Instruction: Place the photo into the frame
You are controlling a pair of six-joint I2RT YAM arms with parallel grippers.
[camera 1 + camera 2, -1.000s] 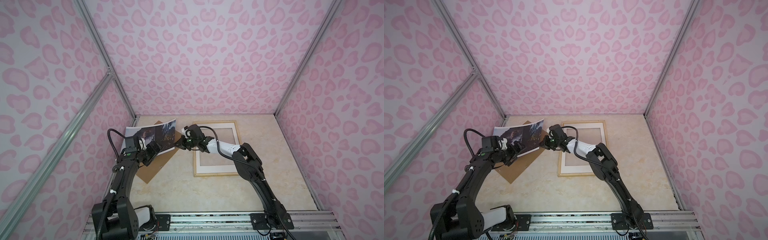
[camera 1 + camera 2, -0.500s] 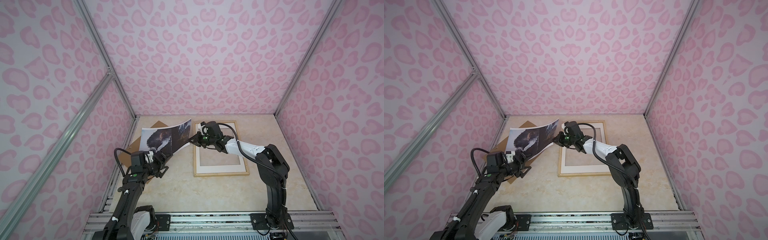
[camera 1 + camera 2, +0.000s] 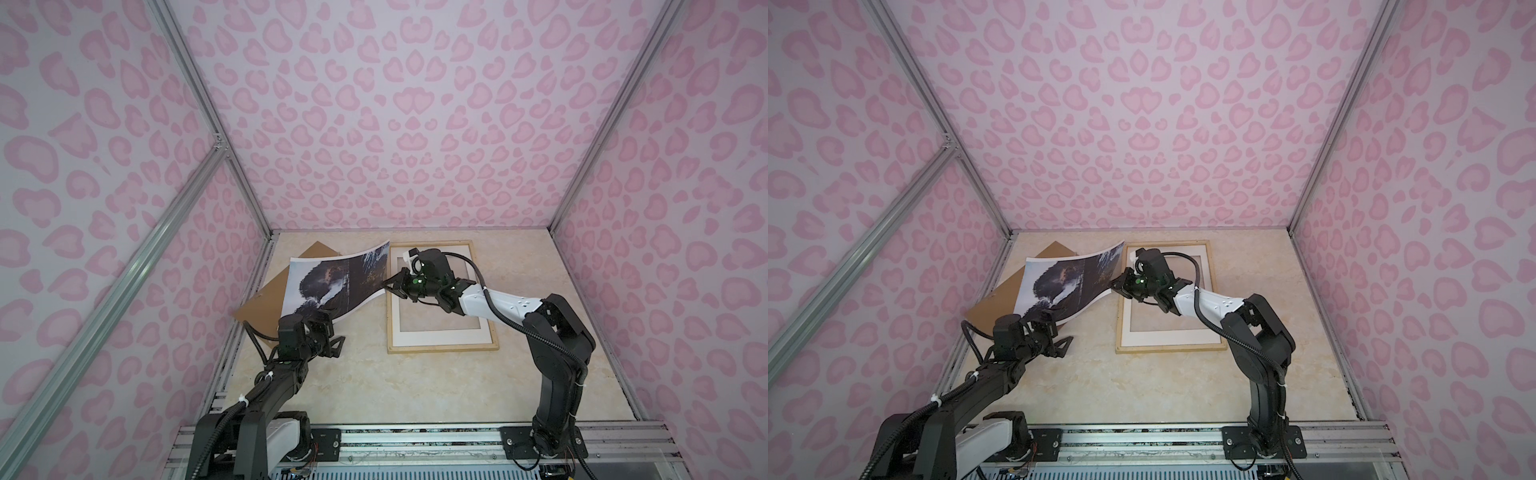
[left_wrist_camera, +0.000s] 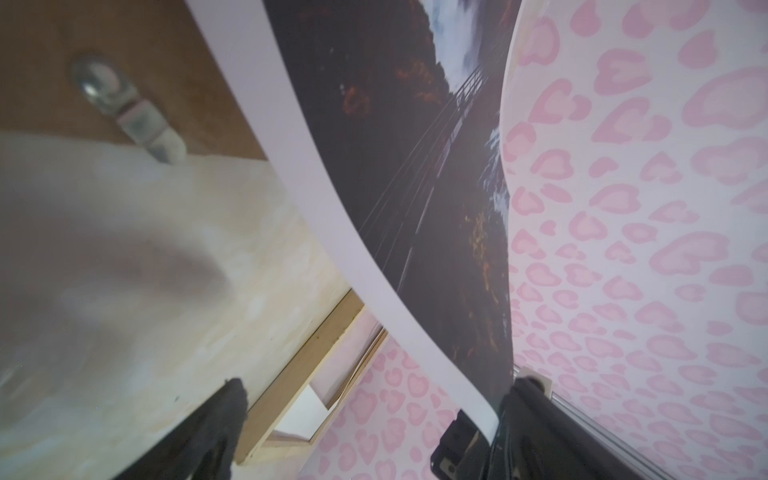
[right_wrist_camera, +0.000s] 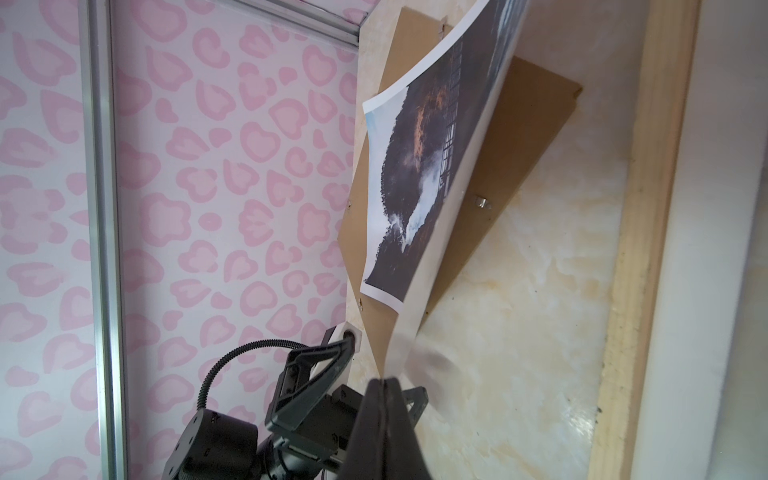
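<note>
Pink heart-print walls, pale marbled surface (image 3: 374,386). My right claw (image 3: 391,286) pinched shut on side edge of large dark waterfall photo (image 3: 332,282) with white margin. Sheet held off surface, curled, over flat brown backing board (image 3: 266,301), just left of pale wooden rectangular frame (image 3: 442,348). Frame lies flat, white mat board (image 3: 440,336) inside. My left claw (image 3: 332,332) spread wide at photo's near edge, clamping nothing.
</note>
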